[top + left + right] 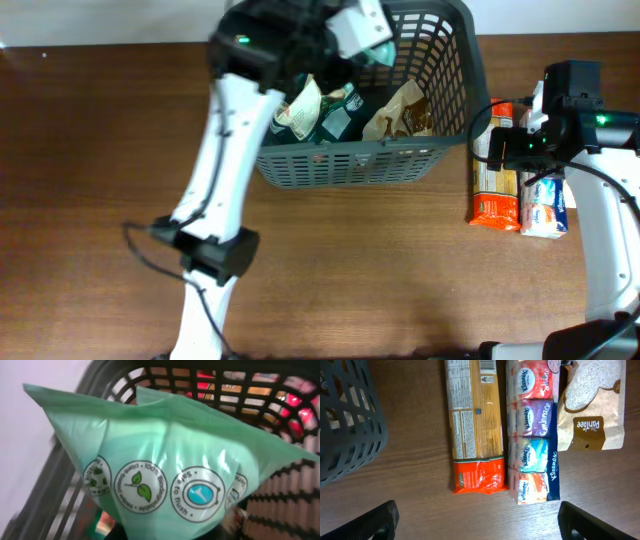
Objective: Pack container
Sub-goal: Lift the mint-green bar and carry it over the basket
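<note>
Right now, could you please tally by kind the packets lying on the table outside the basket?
Long orange packet: 1
Kleenex tissue multipack: 1
Brown Panlee bag: 1
Total: 3

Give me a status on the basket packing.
Done: several packets already lie in the basket. In hand: the left tool holds a green packet over the basket. Left: the pasta packet, the Kleenex pack and the Panlee bag lie on the table under the open right tool, none gripped.
</note>
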